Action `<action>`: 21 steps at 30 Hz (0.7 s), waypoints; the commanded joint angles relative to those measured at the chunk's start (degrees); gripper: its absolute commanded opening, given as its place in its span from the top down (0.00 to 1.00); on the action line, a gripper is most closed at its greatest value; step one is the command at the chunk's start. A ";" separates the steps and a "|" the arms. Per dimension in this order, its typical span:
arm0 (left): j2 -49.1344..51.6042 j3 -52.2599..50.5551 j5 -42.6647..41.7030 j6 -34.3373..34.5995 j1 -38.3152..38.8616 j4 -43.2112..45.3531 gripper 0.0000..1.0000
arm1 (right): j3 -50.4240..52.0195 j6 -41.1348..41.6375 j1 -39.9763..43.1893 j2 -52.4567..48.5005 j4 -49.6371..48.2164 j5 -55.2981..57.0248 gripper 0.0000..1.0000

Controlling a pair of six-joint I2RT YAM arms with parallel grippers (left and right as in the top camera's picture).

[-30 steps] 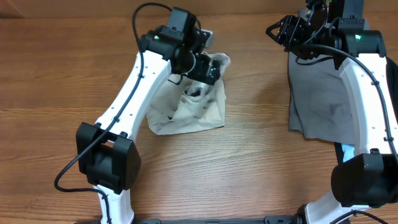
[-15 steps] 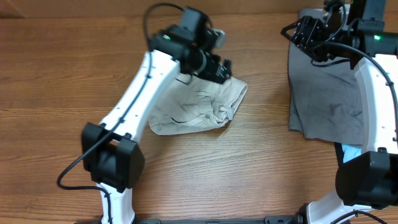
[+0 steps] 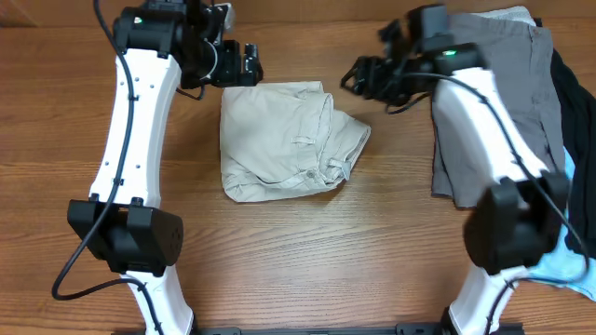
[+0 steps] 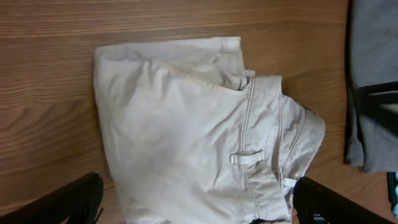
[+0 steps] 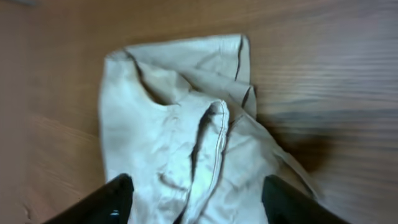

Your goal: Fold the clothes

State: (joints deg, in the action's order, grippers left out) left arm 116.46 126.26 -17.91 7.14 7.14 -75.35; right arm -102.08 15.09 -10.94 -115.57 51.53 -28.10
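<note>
The pale beige shorts (image 3: pixel 279 140) lie folded and flat on the wooden table, waistband and belt loop toward the right. They fill the left wrist view (image 4: pixel 186 130) and the right wrist view (image 5: pixel 180 130). My left gripper (image 3: pixel 248 65) is open and empty, just off the shorts' far left corner; its fingers (image 4: pixel 199 208) straddle the cloth from above. My right gripper (image 3: pixel 354 80) is open and empty, just off the shorts' far right corner; its fingers (image 5: pixel 196 205) hover over the waistband folds.
Grey shorts (image 3: pixel 494 121) lie spread at the right, also at the right edge of the left wrist view (image 4: pixel 373 74). A black garment (image 3: pixel 573 102) and a light-blue one (image 3: pixel 559 265) lie at the far right edge. Bare wood surrounds the beige shorts.
My left gripper rose above the beige shorts and moved a little to the left. The shorts now lie flatter. My right arm swung left from the grey shorts toward the beige shorts.
</note>
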 commanded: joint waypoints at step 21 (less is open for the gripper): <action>-0.55 -0.55 1.84 -1.36 0.42 -0.26 0.00 | -0.50 6.49 -8.81 -12.70 -17.35 1.05 0.96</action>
State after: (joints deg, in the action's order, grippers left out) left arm 116.46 126.04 -16.67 6.94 7.14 -75.48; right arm -101.51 20.58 -20.03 -128.03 36.18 -26.57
